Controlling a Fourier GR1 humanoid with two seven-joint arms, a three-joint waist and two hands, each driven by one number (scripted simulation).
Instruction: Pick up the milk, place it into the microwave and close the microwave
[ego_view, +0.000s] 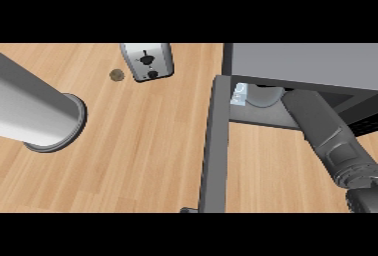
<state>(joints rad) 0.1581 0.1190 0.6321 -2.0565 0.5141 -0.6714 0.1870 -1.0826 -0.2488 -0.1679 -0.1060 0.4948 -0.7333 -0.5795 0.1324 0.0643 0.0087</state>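
Wooden tabletop (148, 150) carries the grey microwave (303, 62), door (214, 150) swung open so the right arm can reach inside — its hand's buried in there, can't tell its state. Milk (238, 94) sits just inside the cavity, near the door — apparently already placed.

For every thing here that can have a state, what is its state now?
Microwave: open.
Microwave door: swung wide open, edge-on to the view.
Milk: inside the microwave, near the door side.
Right forearm: reaching into the microwave; hand hidden.
Toaster: standing on the counter.
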